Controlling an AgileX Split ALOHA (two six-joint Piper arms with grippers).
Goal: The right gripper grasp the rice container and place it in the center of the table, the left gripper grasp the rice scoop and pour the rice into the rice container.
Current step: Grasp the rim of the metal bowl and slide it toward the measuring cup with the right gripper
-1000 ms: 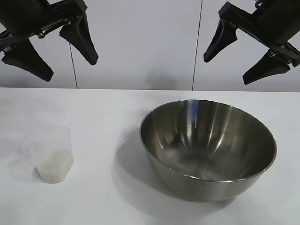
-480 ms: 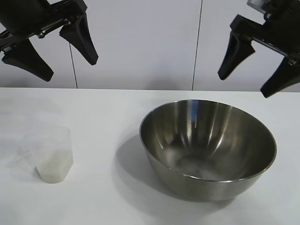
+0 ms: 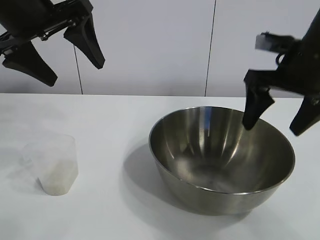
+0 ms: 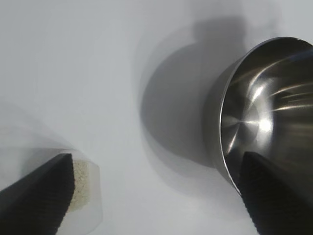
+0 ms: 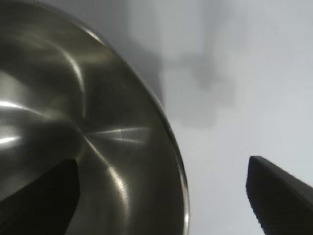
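The steel bowl (image 3: pixel 221 159) sits at four o'clock on the worktop (image 3: pixel 115 120), its far rim straddled by the right gripper (image 3: pixel 278 118), jaws closing. A shallow bite could be lost on the slick rim; the left gripper (image 3: pixel 61 54) hangs open at ten o'clock.

Bowl (image 3: pixel 221 159): large, round, deep, polished steel with thin rim; upright on the table (image 3: pixel 115 120), right of centre in the exterior view; interior bare, reflections streaking the wall; casts a shadow toward the cup; seen also in the left wrist view (image 4: pixel 264 122) and the right wrist view (image 5: pixel 88 127).
Cup (image 3: pixel 52 164): small, translucent frosted plastic, tapered sides, small lip on its left side; upright on the table, well apart from the bowl, at the left of the exterior view.
Rice (image 3: pixel 57 180): white grains; shallow whitish layer in the cup's bottom; visible through the wall in the left wrist view (image 4: pixel 82 186).
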